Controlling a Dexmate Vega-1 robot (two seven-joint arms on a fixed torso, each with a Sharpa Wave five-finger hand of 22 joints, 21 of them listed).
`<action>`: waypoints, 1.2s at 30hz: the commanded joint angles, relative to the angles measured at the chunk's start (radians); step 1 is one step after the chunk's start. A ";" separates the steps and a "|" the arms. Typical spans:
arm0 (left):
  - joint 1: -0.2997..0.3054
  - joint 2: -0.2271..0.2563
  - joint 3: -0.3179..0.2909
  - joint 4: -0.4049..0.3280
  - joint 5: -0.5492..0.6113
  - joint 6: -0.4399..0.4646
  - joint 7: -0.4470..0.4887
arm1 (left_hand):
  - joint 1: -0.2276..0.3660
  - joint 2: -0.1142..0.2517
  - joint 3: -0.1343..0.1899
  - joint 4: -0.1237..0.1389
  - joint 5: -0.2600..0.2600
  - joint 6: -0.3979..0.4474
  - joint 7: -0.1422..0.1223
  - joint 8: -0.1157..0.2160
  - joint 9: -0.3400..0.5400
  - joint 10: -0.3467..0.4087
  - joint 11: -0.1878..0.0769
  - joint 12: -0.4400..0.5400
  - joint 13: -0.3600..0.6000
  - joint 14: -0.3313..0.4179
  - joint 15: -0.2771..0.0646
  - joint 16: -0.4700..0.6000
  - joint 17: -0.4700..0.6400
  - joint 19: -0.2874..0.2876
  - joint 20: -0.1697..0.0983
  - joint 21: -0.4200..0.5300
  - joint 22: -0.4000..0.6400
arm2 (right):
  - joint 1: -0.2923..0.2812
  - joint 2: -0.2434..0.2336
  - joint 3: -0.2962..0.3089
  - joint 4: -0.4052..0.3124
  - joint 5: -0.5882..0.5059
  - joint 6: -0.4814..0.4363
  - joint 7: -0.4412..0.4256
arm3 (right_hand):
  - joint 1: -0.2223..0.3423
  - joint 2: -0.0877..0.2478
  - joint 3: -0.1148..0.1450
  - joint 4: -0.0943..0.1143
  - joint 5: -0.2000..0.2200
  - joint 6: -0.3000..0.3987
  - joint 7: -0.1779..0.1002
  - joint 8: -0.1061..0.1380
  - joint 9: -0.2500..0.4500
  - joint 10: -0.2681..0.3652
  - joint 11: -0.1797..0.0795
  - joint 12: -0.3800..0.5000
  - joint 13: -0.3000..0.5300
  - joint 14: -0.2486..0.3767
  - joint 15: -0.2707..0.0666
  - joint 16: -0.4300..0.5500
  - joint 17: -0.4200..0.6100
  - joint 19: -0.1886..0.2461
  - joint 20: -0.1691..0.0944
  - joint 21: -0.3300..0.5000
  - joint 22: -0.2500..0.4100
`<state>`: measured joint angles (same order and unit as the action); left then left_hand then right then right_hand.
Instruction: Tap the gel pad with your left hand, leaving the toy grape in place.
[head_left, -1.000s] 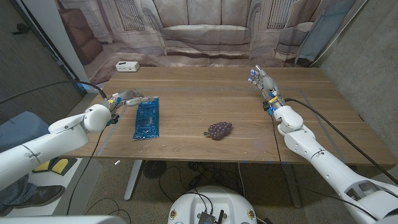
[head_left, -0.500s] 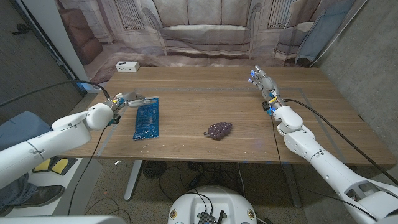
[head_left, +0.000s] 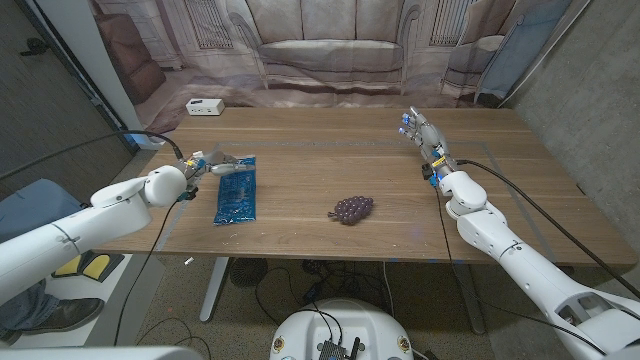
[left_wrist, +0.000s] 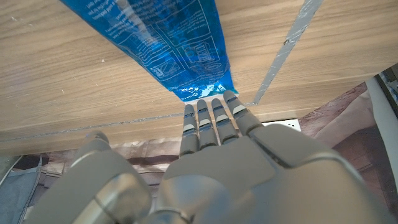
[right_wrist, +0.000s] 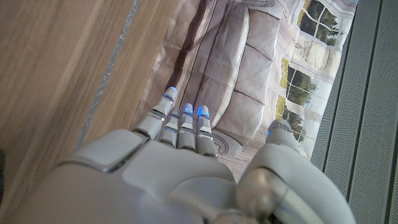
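Observation:
A blue gel pad lies on the left part of the wooden table. My left hand hovers over the pad's far end with its fingers stretched out; whether they touch it I cannot tell. In the left wrist view the fingertips reach the end of the gel pad. A purple toy grape sits near the table's middle, apart from both hands. My right hand stands at the far right of the table with straight fingers, holding nothing; its fingers point toward the backdrop.
A white power strip lies at the table's far left corner. Tape lines mark the tabletop near the pad. A printed sofa backdrop hangs behind the table. Cables run off both arms over the table's sides.
My left hand has come down a little, its fingers now over the gel pad's far end. The grape and the right hand have not moved.

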<state>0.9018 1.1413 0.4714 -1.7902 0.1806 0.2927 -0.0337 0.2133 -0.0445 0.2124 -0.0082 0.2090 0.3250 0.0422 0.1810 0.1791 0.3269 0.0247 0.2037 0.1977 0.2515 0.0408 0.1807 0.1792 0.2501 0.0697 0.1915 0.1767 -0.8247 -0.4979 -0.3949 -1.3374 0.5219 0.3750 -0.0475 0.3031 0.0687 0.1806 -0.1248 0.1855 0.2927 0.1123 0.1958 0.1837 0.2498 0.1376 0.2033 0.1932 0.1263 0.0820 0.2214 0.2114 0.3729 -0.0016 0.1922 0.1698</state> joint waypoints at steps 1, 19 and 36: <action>-0.045 -0.018 0.039 0.029 0.032 0.000 -0.034 | -0.007 0.005 -0.005 0.001 -0.002 0.021 -0.004 0.014 0.004 0.005 -0.015 0.008 0.004 0.001 -0.011 0.007 0.002 0.003 -0.012 0.005 0.003 | -0.013 -0.010 0.006 -0.019 0.004 -0.015 -0.010 | 0.005 0.010 -0.001 -0.004 -0.004 0.002 -0.008 -0.001 0.002 -0.003 0.001 -0.001 0.002 -0.007 -0.001 -0.006 0.006 -0.003 0.003 -0.002 0.003; -0.109 -0.042 0.070 0.071 0.051 -0.019 -0.098 | -0.008 0.012 -0.014 -0.002 -0.001 0.076 -0.001 0.023 0.004 0.039 -0.029 0.019 0.004 0.105 -0.020 0.027 0.003 0.011 0.005 0.014 0.005 | -0.025 -0.016 0.010 -0.031 0.001 -0.019 -0.022 | 0.006 0.010 -0.001 -0.005 -0.005 0.004 -0.010 -0.001 0.002 -0.010 -0.001 -0.004 0.002 -0.018 -0.006 -0.011 0.006 -0.015 0.001 -0.004 0.004; -0.132 -0.071 0.097 0.095 0.066 -0.018 -0.118 | -0.004 0.016 -0.015 -0.006 -0.001 0.101 0.008 0.026 0.005 0.044 -0.020 0.018 0.003 0.097 -0.018 0.017 0.002 0.052 -0.023 0.025 0.004 | -0.022 -0.014 0.014 -0.019 0.003 -0.008 -0.019 | 0.007 0.010 -0.002 -0.005 -0.006 0.004 -0.012 -0.001 0.002 -0.013 -0.002 -0.005 0.002 -0.020 -0.005 -0.011 0.006 -0.018 0.002 -0.003 0.004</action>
<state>0.7869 1.0907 0.5475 -1.7128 0.2398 0.2726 -0.1368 0.2055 -0.0366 0.2014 -0.0111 0.2089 0.4129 0.0483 0.2012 0.1791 0.3670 -0.0030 0.2150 0.1977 0.3549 0.0230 0.1993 0.1791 0.2896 0.0481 0.2112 0.1794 -0.8487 -0.5118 -0.3831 -1.3649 0.5248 0.3569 -0.0681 0.3072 0.0728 0.1805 -0.1247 0.1810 0.2947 0.1032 0.1958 0.1837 0.2389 0.1376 0.1996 0.1930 0.1103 0.0767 0.2138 0.2165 0.3589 0.0019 0.1884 0.1698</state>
